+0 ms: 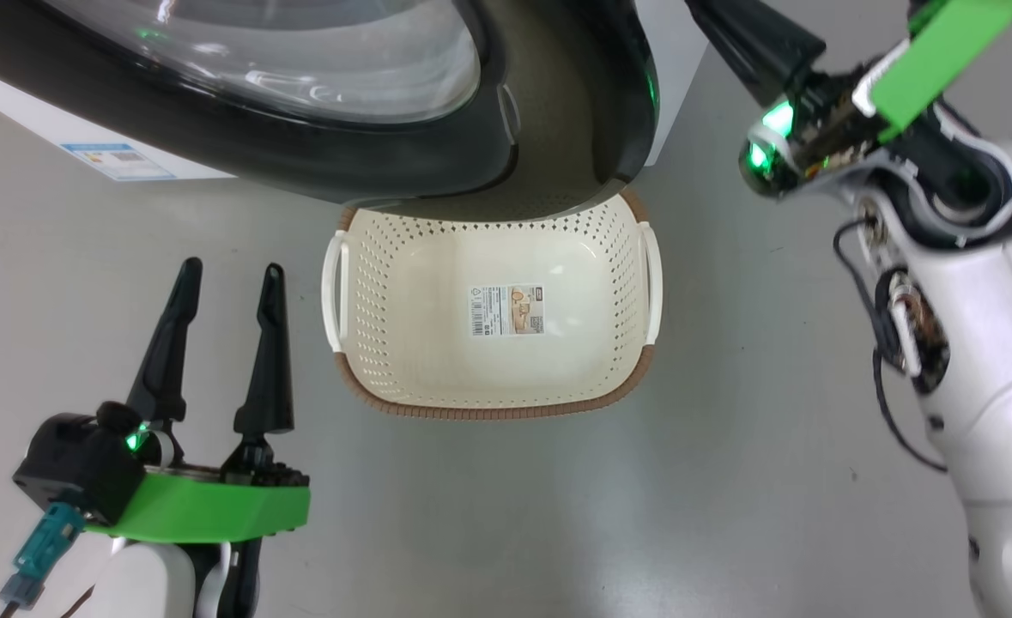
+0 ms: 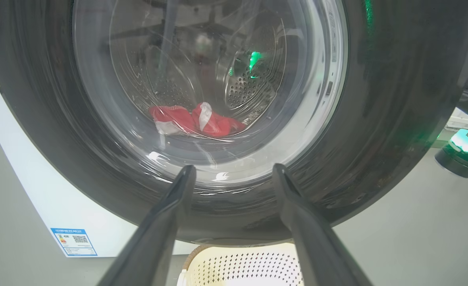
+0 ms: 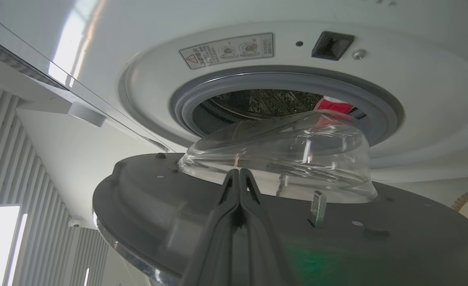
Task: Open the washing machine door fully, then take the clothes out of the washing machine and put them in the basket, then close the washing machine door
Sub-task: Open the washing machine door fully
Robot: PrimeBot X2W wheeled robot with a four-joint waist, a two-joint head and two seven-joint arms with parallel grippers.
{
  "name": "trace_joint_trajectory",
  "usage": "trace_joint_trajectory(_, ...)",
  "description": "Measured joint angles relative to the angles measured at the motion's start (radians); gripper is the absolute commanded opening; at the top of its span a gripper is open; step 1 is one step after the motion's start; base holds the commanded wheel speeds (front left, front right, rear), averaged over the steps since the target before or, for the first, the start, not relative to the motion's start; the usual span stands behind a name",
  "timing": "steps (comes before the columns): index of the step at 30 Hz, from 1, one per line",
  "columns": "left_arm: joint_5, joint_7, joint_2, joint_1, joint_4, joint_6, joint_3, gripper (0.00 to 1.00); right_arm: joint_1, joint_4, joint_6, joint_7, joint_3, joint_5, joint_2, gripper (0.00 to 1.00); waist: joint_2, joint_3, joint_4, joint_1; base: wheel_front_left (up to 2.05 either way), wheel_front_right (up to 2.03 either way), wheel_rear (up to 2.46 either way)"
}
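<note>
The washing machine door, black-rimmed with a bulging glass window, stands partly open and overhangs the far end of the basket, which is cream with a brown rim and holds only a paper label. My left gripper is open on the floor side, left of the basket. In the left wrist view, the left gripper points at the door, and red clothes show through the glass. My right gripper is shut, empty, its tips at the glass bowl's base on the door's inner face. Clothes lie in the drum.
The white washing machine has a grey rubber ring around its opening. My right arm reaches in from the upper right, beside the door's edge. Grey floor surrounds the basket. A blue label marks the machine's lower front.
</note>
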Motion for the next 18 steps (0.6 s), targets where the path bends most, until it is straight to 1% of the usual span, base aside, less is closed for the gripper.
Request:
trace_joint_trajectory(4,0.000,0.000,0.000,0.000,0.000,0.000,0.000,1.00,-0.081,0.070,0.000,0.102,0.013,0.008,-0.002,0.00,0.0000,0.007,0.001,0.0000,0.00,0.00,0.00)
trace_joint_trajectory(8,0.000,0.000,0.000,0.000,0.000,0.000,0.000,1.00,-0.125,0.094,0.000,0.198,0.038,0.008,-0.002,0.00,0.0000,0.015,0.006,0.0000,0.00,0.00,0.00)
trace_joint_trajectory(18,-0.005,0.000,0.000,0.001,0.029,0.012,0.006,1.00,-0.109,0.121,0.000,0.253,0.037,-0.008,0.005,0.00,0.0000,-0.030,0.011,0.0000,0.00,0.00,0.00)
